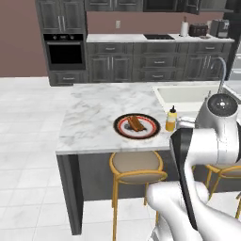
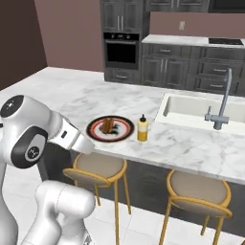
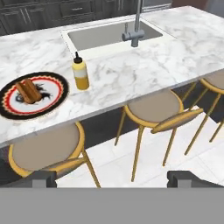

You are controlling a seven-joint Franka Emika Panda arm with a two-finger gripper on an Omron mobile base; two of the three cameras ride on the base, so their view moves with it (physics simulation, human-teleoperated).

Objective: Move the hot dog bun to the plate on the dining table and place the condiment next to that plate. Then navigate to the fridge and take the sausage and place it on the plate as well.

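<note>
A hot dog bun [image 3: 28,91] lies on the patterned plate [image 3: 56,97] at the far left, well ahead of the pincer [image 3: 112,178] on the marble dining table [image 3: 144,65]. Just right of the plate, close beside it but apart, a yellow condiment bottle [image 3: 80,72] stands upright. Further right, beyond the bottle, sit the sink [image 3: 109,35] and its faucet [image 3: 135,26]. Below the table edge, nearer the pincer, are round stools with gold legs [image 3: 153,109]. The pincer hangs low, its two dark tips spread fully apart with nothing between them. The first two steps look finished, so the step in hand is likely driving to the fridge. To do it well, keep the arm tucked and clear of the stools and table edge while turning away.
</note>
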